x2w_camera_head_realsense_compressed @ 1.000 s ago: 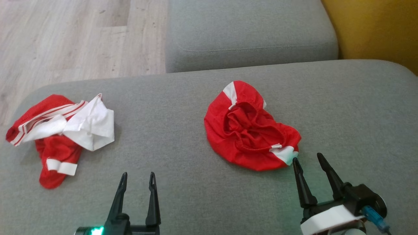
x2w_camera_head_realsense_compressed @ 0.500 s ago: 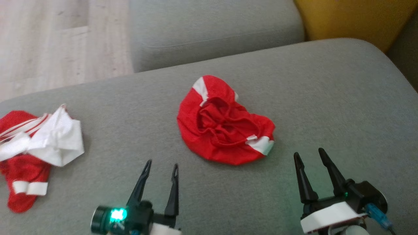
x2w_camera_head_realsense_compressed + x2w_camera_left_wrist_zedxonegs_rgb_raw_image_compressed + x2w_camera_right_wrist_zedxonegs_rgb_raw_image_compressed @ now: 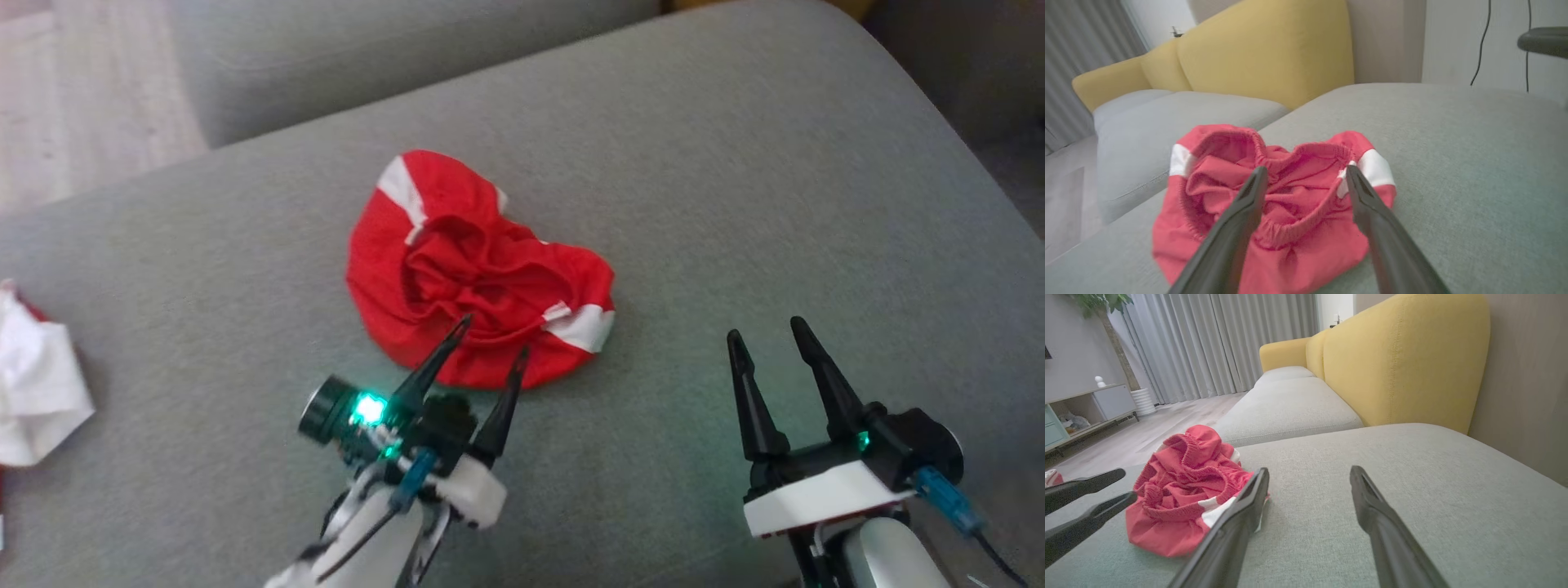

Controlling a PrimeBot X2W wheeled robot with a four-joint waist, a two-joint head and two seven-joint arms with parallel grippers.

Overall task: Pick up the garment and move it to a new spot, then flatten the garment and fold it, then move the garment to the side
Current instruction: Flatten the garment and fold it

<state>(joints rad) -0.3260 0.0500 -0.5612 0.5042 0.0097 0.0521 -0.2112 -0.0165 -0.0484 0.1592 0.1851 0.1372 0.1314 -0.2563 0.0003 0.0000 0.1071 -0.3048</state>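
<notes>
Two tools stand with fingers apart over the grey sofa cushion point(image 3: 735, 204). Our left tool point(image 3: 495, 335) is poised at the near edge of the crumpled red garment point(image 3: 465, 261), which lies mid-cushion. Our right tool point(image 3: 764, 328) is near the garment's white band point(image 3: 589, 327), holding nothing. We judge a shallow pinch may catch only one layer, so the bundle drags or slips free. We see no container. The garment lies loose, with another heap point(image 3: 37, 392) well apart.

The left claw point(image 3: 495, 335) has moved forward, tips now over the garment point(image 3: 457, 237).
</notes>
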